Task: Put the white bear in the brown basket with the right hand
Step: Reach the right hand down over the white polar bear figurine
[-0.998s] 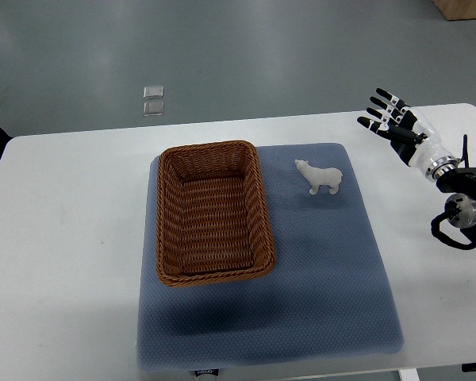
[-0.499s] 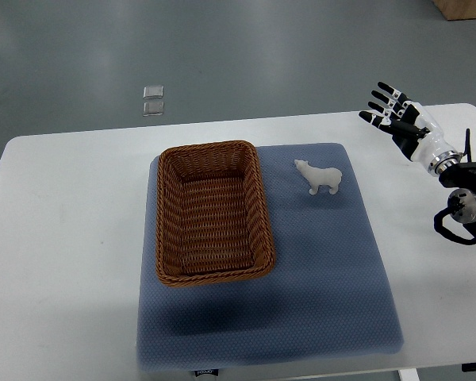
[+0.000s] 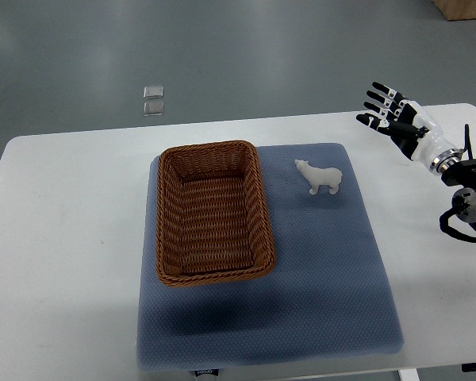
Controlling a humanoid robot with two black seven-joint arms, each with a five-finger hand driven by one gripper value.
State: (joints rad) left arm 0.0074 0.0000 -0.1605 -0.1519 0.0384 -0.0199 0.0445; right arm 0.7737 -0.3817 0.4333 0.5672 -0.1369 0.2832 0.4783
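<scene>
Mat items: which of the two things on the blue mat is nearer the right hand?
The white bear, standing on the mat's far right part. The brown basket sits left of it, farther from the right hand, which hovers open beyond the mat's corner.

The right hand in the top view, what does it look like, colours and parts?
The right hand has black fingers with white segments and a white, rounded palm shell. A silver metal ring marks the wrist, and behind it the forearm is black, with a round silver joint and thin black cables looping beside it.

Right hand [image 3: 397,117]: white shell, black fingers, silver wrist ring, black cabling.
</scene>
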